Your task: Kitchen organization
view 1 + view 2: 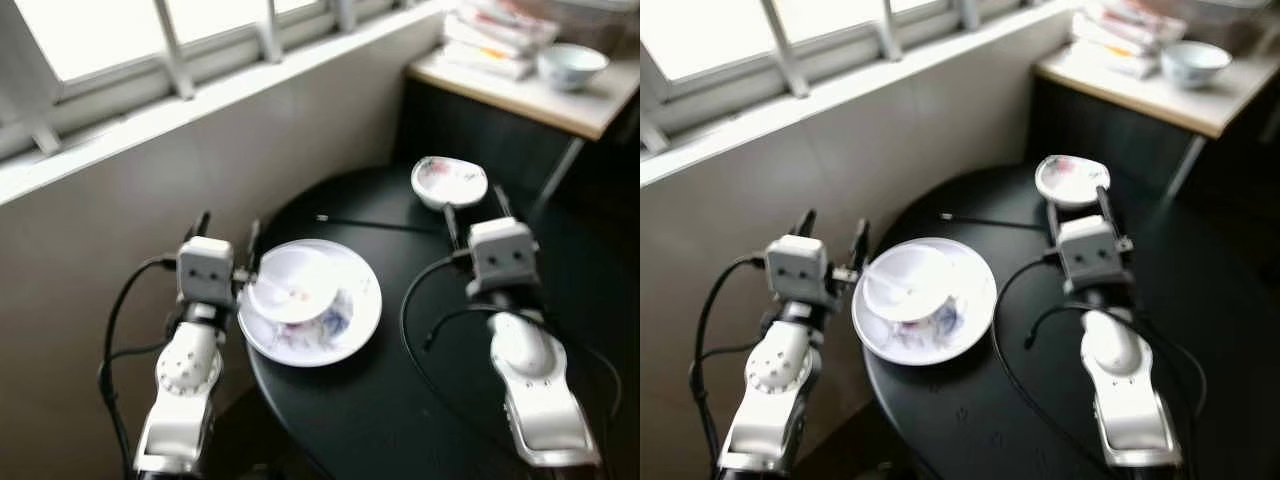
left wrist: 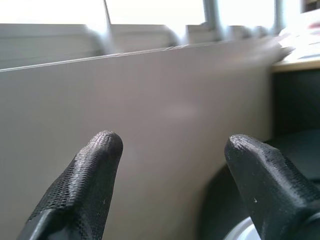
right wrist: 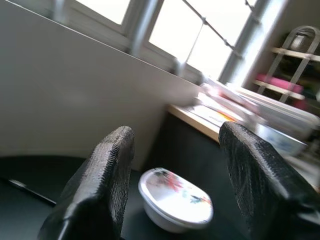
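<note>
Left pincer (image 1: 228,232) spread beside plate (image 1: 350,330) overhanging table edge (image 1: 262,380).

Spread fingers (image 3: 100,185) frame floral bowl (image 3: 176,200) on black table (image 3: 30,175).

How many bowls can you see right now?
3: a small white bowl on the large plate, a patterned bowl farther back on the black table, and one bowl on the side counter.

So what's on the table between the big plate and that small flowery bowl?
A thin black stick lies on the black table between plate and bowl, seen from the head camera.
</note>
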### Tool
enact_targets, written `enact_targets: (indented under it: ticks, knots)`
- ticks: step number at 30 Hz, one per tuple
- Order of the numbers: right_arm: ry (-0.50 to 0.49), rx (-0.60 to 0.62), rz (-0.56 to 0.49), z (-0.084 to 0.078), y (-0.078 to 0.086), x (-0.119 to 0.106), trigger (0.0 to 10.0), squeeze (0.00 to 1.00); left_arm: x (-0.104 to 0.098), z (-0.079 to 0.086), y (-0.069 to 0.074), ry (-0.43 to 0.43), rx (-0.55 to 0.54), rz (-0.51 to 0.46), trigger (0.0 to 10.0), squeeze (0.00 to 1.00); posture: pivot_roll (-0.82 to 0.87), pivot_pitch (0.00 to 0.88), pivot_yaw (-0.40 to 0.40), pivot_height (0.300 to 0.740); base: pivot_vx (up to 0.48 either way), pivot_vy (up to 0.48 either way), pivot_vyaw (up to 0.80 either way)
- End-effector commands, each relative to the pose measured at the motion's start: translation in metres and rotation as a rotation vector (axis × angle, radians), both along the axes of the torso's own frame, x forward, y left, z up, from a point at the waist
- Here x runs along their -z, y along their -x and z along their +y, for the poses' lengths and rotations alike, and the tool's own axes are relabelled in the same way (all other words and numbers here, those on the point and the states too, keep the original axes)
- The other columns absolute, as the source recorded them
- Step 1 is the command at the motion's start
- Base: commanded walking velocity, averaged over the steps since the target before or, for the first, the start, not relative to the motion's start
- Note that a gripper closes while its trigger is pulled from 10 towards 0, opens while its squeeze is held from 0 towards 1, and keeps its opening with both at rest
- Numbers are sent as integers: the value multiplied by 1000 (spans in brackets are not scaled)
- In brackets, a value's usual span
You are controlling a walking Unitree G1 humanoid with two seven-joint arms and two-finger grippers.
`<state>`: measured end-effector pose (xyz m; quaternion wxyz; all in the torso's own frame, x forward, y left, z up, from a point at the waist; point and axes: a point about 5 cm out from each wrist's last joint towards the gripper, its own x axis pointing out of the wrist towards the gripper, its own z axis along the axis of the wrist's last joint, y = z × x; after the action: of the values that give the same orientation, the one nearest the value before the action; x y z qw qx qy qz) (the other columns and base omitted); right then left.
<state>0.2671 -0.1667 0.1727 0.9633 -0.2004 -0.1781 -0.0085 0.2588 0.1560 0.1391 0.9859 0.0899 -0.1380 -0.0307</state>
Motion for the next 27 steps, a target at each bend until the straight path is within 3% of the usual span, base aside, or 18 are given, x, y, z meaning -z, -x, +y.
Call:
enact_targets:
  ticks: [1, 10, 13, 19, 27]
  knots:
    - [-4, -5, -2, 1, 0, -1, 10000, 0, 0, 2, 0, -2, -10, 1, 10000, 0, -71, 26, -3, 740, 0, 0, 800]
    - [9, 1, 4, -1, 0, -1, 10000, 0, 0, 2, 0, -4, -14, 5, 10000, 0, -73, 29, -5, 740, 0, 0, 0]
    - [32, 4, 15, 0, -1, 0, 10000, 0, 1, 3, 0, -4, -15, 6, 10000, 0, -73, 30, -5, 740, 0, 0, 800]
    - [-12, 10, 10, -3, -1, 0, 10000, 0, 1, 2, 1, -5, -15, 10, 10000, 0, -74, 31, -6, 740, 0, 0, 800]
    - [-31, 20, 13, -5, -2, 0, 10000, 0, 2, 2, 0, -8, -15, 17, 10000, 0, -74, 31, -6, 740, 0, 0, 0]
